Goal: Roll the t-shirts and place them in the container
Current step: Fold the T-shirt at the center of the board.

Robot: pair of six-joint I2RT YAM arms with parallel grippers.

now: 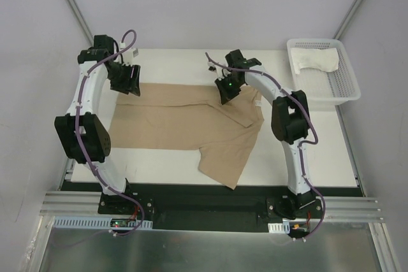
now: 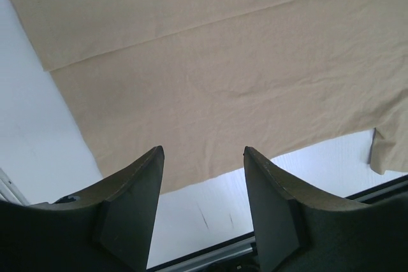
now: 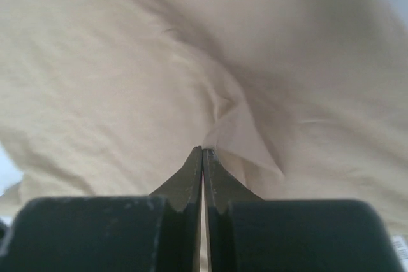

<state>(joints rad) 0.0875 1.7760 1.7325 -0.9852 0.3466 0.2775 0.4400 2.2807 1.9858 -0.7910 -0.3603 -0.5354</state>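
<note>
A tan t-shirt (image 1: 185, 122) lies partly folded on the white table (image 1: 306, 151), one sleeve pointing toward the near edge. My left gripper (image 1: 127, 84) hovers over the shirt's far left corner; in the left wrist view its jaws (image 2: 203, 151) stand open with nothing between them, the tan cloth (image 2: 223, 62) below. My right gripper (image 1: 227, 93) is at the shirt's far edge, right of the middle. Seen from the right wrist, it (image 3: 203, 150) is shut on a puckered fold of tan cloth (image 3: 95, 81). A white t-shirt (image 1: 317, 62) lies bunched in the basket.
A white plastic mesh basket (image 1: 344, 84) stands at the table's far right corner. A black strip and metal rails (image 1: 210, 211) run along the near edge by the arm bases. Grey walls enclose the table.
</note>
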